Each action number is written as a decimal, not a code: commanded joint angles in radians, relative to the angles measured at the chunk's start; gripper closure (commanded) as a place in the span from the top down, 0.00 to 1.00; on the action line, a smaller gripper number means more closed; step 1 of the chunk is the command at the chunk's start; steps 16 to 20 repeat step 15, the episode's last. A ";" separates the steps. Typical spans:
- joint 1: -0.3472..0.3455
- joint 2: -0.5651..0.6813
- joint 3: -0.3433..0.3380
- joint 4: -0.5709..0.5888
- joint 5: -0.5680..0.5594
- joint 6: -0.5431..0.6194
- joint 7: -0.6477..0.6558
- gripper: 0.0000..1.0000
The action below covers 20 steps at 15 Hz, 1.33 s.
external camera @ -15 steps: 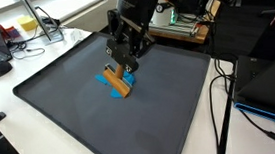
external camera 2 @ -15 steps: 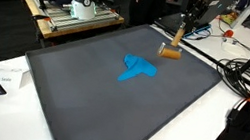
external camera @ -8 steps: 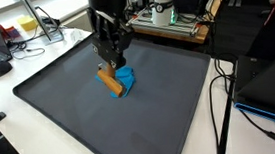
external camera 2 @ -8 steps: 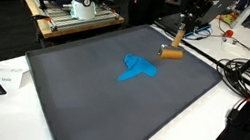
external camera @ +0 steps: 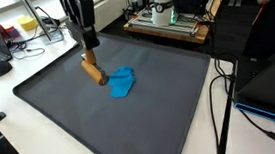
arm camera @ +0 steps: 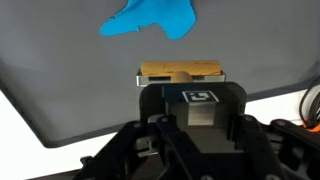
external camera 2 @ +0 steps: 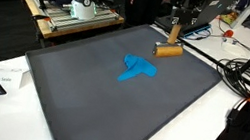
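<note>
Pinching a tan wooden roller (external camera: 94, 70), the gripper (external camera: 89, 53) hangs over the dark grey mat (external camera: 132, 128) just beside the blue piece (external camera: 124, 82), which lies crumpled on the mat near its middle. The fingers are pressed in on the roller's handle from two sides, and nothing else sits between them. In an exterior view the roller slants: its upper end is at the fingertips and its lower end points down toward the blue piece, with a narrow strip of bare mat between the two. That lower end hangs well above the mat.

In the wrist view the roller (arm camera: 180, 72) lies crosswise at the fingertips, and the blue piece (arm camera: 150, 18) shows beyond it, apart from it and not touching. In an exterior view the roller (external camera 2: 168, 51) sits on the side of the blue piece (external camera 2: 137, 70) toward the mat's far edge. Black cables (external camera: 220, 105) trail over the white table, well apart from the blue piece and past the mat's rim
</note>
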 commanded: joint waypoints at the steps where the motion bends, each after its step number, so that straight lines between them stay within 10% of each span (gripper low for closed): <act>1: -0.041 -0.134 -0.005 -0.119 0.103 0.036 -0.118 0.22; 20: -0.036 -0.536 -0.006 -0.438 0.258 0.021 -0.604 0.22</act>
